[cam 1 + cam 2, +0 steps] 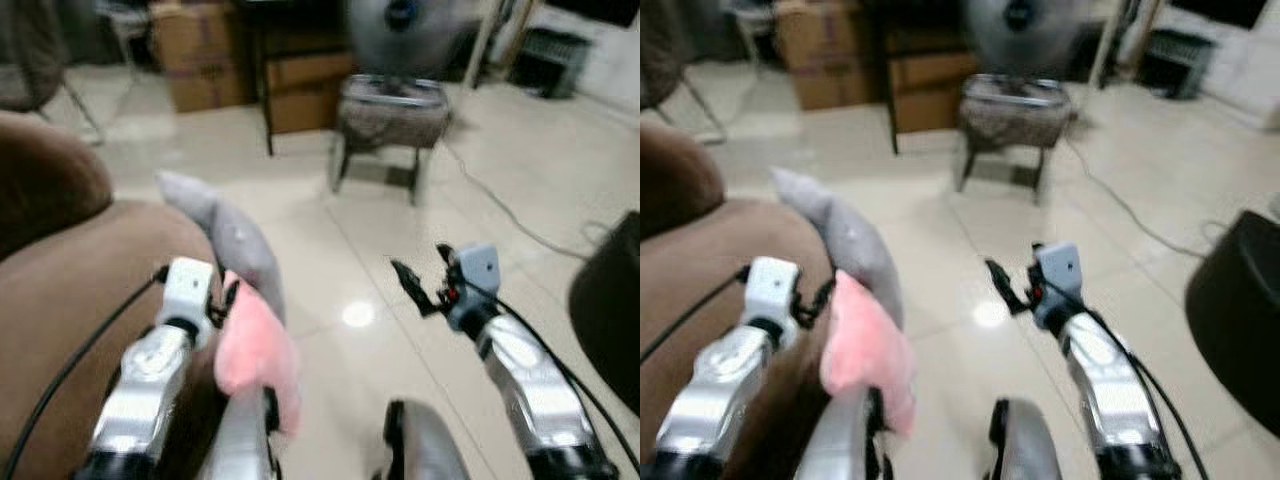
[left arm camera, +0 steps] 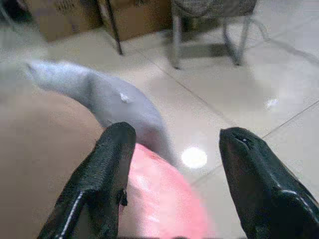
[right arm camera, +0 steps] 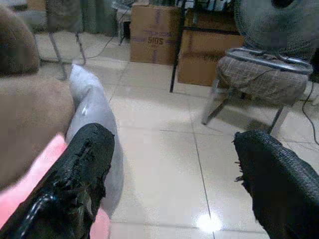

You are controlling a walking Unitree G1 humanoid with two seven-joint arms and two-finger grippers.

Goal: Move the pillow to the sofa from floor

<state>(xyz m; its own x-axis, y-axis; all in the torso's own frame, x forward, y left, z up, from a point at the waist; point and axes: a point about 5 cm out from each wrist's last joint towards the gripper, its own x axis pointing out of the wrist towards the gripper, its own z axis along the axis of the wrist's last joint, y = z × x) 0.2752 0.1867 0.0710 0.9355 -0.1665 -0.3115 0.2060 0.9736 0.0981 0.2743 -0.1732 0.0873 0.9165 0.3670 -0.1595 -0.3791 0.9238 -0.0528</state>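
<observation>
Resting against sofa [image 1: 70, 270]: pillows [image 1: 240, 300]

A grey and a pink pillow [image 1: 862, 300] lie against the edge of the brown sofa [image 1: 700, 260]. The left gripper [image 1: 812, 300] sits just beside the pillows, over the sofa. The right gripper [image 1: 1012, 280] hovers above the tiled floor [image 1: 970, 240], apart from the pillows, jaws spread. A stool [image 1: 1012, 118] stands beyond on the floor.

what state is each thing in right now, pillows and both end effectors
pink pillow: on the floor, against the sofa edge
grey pillow: leaning on the sofa side
left end effector: open, over the pink pillow
right end effector: open, empty, above the floor
</observation>
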